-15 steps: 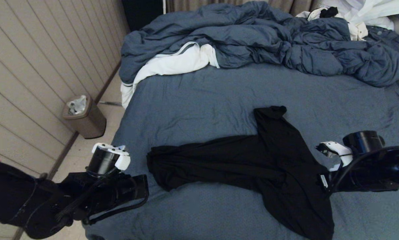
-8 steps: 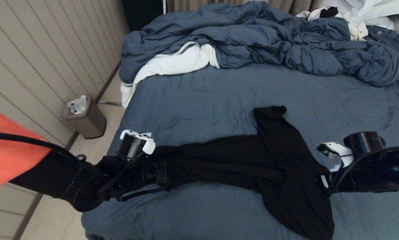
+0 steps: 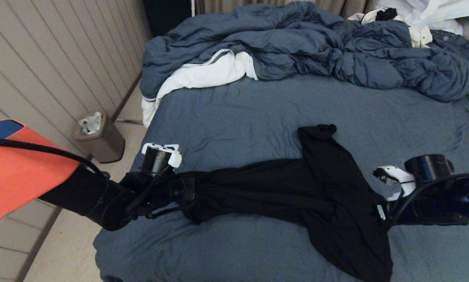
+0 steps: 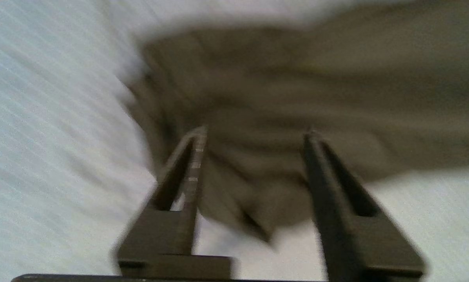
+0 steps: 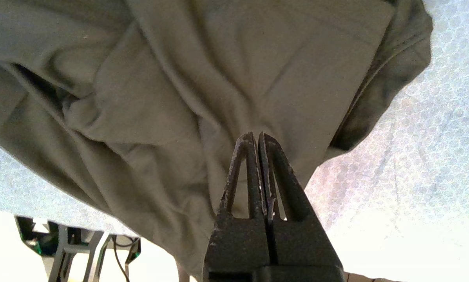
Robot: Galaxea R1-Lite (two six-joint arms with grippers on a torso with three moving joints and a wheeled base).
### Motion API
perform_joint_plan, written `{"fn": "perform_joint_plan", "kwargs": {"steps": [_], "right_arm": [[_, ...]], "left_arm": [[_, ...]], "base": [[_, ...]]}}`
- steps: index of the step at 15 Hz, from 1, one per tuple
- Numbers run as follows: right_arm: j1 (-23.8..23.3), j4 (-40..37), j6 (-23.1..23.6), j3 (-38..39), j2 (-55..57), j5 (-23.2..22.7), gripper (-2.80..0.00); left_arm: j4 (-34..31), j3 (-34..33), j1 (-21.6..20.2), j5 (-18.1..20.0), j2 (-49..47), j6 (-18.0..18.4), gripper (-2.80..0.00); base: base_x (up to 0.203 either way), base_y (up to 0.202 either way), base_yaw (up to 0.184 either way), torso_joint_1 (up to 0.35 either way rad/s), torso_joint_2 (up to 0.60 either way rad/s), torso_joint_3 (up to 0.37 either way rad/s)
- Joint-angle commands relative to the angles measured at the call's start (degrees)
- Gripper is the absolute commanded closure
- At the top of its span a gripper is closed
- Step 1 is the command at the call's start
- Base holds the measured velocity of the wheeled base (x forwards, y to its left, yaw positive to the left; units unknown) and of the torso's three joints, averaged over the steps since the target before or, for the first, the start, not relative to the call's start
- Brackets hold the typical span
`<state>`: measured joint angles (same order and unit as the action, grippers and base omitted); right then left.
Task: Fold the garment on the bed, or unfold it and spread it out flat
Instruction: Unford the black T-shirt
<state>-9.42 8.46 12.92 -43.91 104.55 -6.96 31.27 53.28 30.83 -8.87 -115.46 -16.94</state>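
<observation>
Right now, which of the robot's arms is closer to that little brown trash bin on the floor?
Left. The left gripper is at the black T-shirt's end on the bin's side of the bed; the right gripper pinches the shirt's opposite edge, farther away.

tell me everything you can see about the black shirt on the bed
The garment is a black, thin, soft-looking T-shirt lying crumpled and bunched on the bed, stretched in a long band across its near part, one sleeve pointing toward the duvet. No print shows. The right gripper is shut on its right end; the left gripper, fingers open, sits at its left end.
</observation>
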Motion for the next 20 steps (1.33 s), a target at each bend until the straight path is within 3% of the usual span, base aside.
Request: {"fn": "perform_joint_plan", "kwargs": {"steps": [1, 10, 11, 20], "right_arm": [[0.0, 0.2, 0.1, 0.2, 0.2, -0.2, 0.00], [0.1, 0.2, 0.1, 0.3, 0.5, -0.1, 0.00], [0.1, 0.2, 0.1, 0.3, 0.6, -0.1, 0.00], [0.1, 4.8, 0.1, 1.5, 1.5, 0.0, 0.00]], "left_arm": [[1.4, 0.6, -1.6, -0.2, -1.3, 0.8, -2.80], [1.5, 4.4, -2.1, -0.3, -7.1, 0.8, -2.80], [1.4, 4.8, -2.4, -0.3, -7.2, 0.8, 0.00], [1.2, 8.3, -3.3, -0.5, -7.2, 0.5, 0.00]], "base": [[0.000, 0.000, 0.000, 0.000, 0.00, 0.000], [0.000, 0.000, 0.000, 0.000, 0.00, 0.000], [0.000, 0.000, 0.000, 0.000, 0.00, 0.000], [0.000, 0.000, 0.000, 0.000, 0.00, 0.000]]}}
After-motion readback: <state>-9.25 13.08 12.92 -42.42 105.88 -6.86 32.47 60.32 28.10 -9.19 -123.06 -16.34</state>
